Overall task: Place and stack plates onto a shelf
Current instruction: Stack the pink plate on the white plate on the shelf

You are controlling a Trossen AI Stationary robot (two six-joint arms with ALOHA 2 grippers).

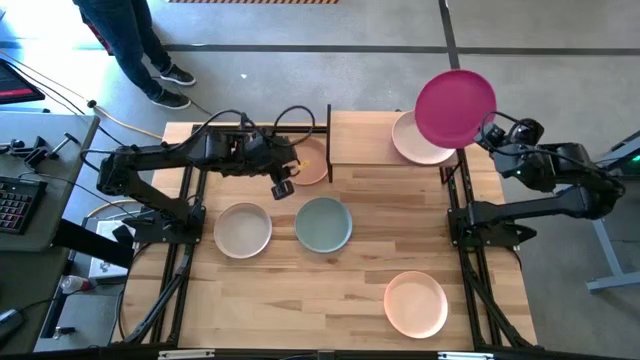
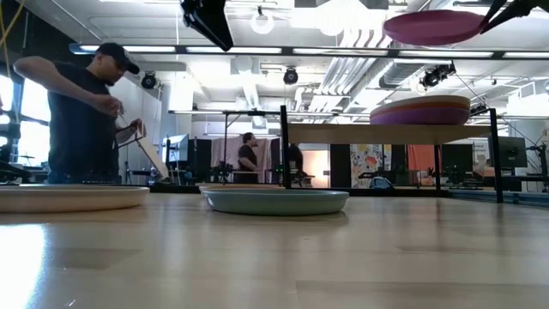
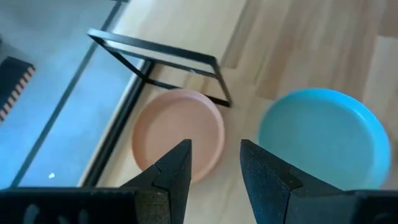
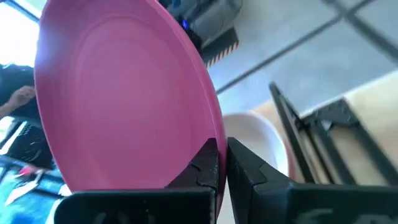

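Magenta plate [image 1: 455, 107] rides in the right gripper [image 4: 222, 163], whose two fingers are pinched hard onto its rim, so the plate hangs out flat from one edge. It is carried high, well above the shelf [image 1: 372, 138], presumably so it clears the plates already up there before coming down on them. In the low view that stack [image 2: 420, 112] shows an orange-toned plate over a purple one; from overhead only a pale plate [image 1: 412, 143] peeks out under the magenta one. The pile sits at the right end of the board, leaving the left half bare for a second column.

Left gripper [image 3: 214, 169] hovers above the table near the shelf's left upright, fingers spread apart with nothing between them. It looks down on a peach plate [image 3: 178, 134] lying just left of the shelf, with the grey-teal plate [image 3: 317, 140] just beside it. My reading: this arm is lined up to take one of those two next, fingers held apart and ready for a rim.

Still on the tabletop, well apart: a cream plate [image 1: 243, 229] next to the grey-teal one and a pale pink plate [image 1: 416, 303] nearer the front edge. Task looks roughly half done.

A person [image 2: 81, 116] stands behind the table, busy with something in hand, clear of both arms.
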